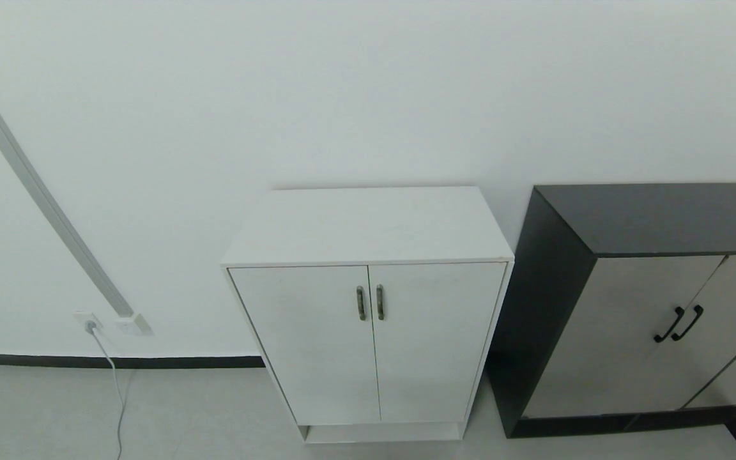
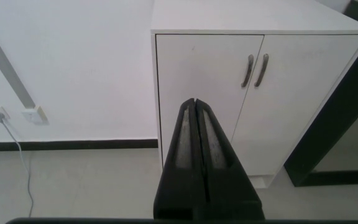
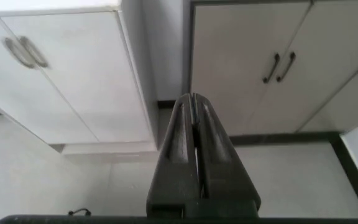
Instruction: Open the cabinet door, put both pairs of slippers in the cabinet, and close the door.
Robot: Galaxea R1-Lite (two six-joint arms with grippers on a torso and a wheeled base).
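A white two-door cabinet (image 1: 368,306) stands against the wall with both doors closed. Two metal handles (image 1: 370,302) sit side by side at the middle seam, also seen as handles (image 2: 254,70) in the left wrist view. My left gripper (image 2: 195,102) is shut with nothing in it, some way in front of the left door (image 2: 204,93). My right gripper (image 3: 193,98) is shut and empty, in front of the gap between the white cabinet (image 3: 61,74) and the dark one.
A black cabinet (image 1: 636,300) with grey doors and black handles (image 1: 680,323) stands right of the white one. A wall socket with a cable (image 1: 109,370) and a slanted wall trunking (image 1: 36,185) are at the left. Grey floor (image 1: 151,415) lies open in front.
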